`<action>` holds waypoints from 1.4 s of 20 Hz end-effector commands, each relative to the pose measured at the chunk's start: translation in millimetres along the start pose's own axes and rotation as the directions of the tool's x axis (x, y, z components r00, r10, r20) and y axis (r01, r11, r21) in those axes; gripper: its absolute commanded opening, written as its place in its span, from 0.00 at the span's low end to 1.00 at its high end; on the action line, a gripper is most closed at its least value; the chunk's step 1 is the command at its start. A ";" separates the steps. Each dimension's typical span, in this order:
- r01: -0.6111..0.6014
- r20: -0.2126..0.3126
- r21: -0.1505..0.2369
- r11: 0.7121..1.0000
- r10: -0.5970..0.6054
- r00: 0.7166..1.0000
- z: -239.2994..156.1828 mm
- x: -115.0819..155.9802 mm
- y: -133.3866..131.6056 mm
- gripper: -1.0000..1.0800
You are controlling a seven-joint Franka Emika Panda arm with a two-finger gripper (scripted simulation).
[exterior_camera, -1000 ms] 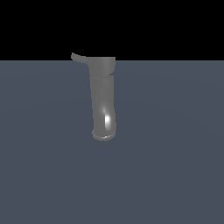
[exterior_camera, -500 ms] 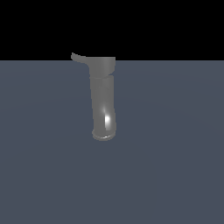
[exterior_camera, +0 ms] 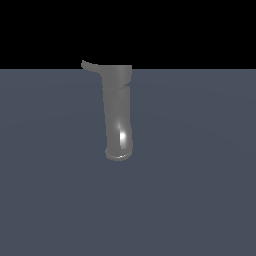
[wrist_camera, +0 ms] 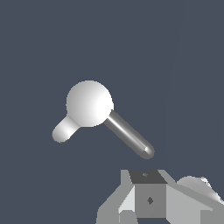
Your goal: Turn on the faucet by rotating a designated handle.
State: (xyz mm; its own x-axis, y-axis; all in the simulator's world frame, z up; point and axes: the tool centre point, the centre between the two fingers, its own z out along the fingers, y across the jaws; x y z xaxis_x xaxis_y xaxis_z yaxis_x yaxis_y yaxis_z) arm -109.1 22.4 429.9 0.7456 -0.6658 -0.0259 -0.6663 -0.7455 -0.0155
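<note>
The faucet [exterior_camera: 118, 115] is a tall glossy grey cylinder standing on the dark floor, with a wider collar at its top. Its handle [exterior_camera: 90, 65] is a short thin lever with an upturned tip, sticking out from the collar toward the exterior view's left. In the wrist view I look down on the faucet [wrist_camera: 89, 103]: a round pale top, the glossy body receding behind it, and the handle [wrist_camera: 65, 129] as a short stub. Only part of my gripper [wrist_camera: 148, 203] shows at the frame edge, apart from the faucet. It does not appear in the exterior view.
A flat dark blue-grey floor [exterior_camera: 200, 190] spreads all around the faucet, under a black background. No other objects are in view.
</note>
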 end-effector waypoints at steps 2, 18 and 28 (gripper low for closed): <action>-0.077 -0.002 -0.001 0.997 0.077 0.997 10.4 7.5 -15.8 0.00; -0.410 -0.015 -0.002 0.912 0.410 0.912 68.3 33.4 -86.8 0.00; -0.580 -0.024 0.002 0.814 0.580 0.814 109.0 42.1 -126.1 0.00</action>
State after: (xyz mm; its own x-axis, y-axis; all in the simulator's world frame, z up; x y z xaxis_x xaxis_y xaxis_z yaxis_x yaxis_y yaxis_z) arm 1.1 88.1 327.3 0.2473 -0.9689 -0.0073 -0.9689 -0.2473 0.0016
